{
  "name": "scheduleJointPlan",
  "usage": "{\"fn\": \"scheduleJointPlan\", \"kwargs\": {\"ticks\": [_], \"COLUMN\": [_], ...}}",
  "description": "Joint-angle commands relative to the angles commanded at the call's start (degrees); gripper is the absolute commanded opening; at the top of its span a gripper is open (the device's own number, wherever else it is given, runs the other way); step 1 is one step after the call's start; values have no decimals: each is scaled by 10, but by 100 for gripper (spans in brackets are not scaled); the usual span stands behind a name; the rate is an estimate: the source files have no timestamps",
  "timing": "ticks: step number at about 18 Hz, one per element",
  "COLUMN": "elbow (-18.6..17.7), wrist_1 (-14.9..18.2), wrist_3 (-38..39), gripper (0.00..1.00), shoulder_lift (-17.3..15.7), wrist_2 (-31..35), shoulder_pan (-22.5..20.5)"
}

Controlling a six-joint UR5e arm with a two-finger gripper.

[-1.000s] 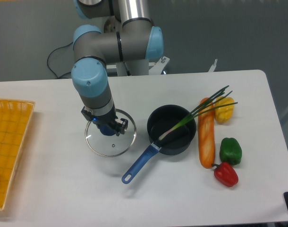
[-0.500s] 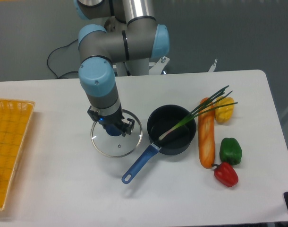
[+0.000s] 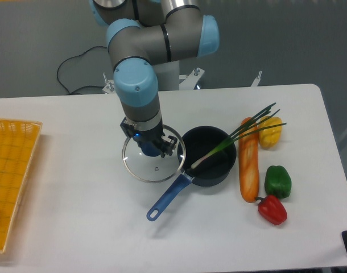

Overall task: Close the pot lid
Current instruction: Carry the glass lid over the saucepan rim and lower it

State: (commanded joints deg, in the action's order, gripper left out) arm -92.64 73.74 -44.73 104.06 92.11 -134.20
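The dark navy pot (image 3: 208, 155) sits near the table's middle, its long blue handle (image 3: 168, 197) pointing to the front left. A green onion (image 3: 236, 139) lies across its open top. The clear glass lid (image 3: 153, 159) with a metal rim hangs just left of the pot, its right edge at the pot's rim. My gripper (image 3: 151, 146) is shut on the lid's blue knob, which is mostly hidden by the fingers.
A baguette (image 3: 248, 166), a yellow pepper (image 3: 270, 131), a green pepper (image 3: 277, 181) and a red pepper (image 3: 273, 209) lie right of the pot. A yellow basket (image 3: 11, 176) stands at the left edge.
My gripper has carried the lid steadily to the right, from well left of the pot to right beside its rim.
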Motion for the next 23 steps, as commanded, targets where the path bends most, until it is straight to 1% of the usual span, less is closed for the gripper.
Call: {"fn": "scheduleJointPlan", "kwargs": {"ticks": [3, 12, 15, 18, 23], "elbow": [0, -2, -9, -18, -43], "wrist_1": [-2, -5, -5, -8, -41], "wrist_3": [-14, -74, -98, -107, -143], "gripper": [57, 57, 57, 57, 57], "shoulder_lift": [2, 8, 8, 8, 6], "wrist_2": [16, 24, 23, 22, 19], "shoulder_pan": [-17, -60, -76, -85, -101]}}
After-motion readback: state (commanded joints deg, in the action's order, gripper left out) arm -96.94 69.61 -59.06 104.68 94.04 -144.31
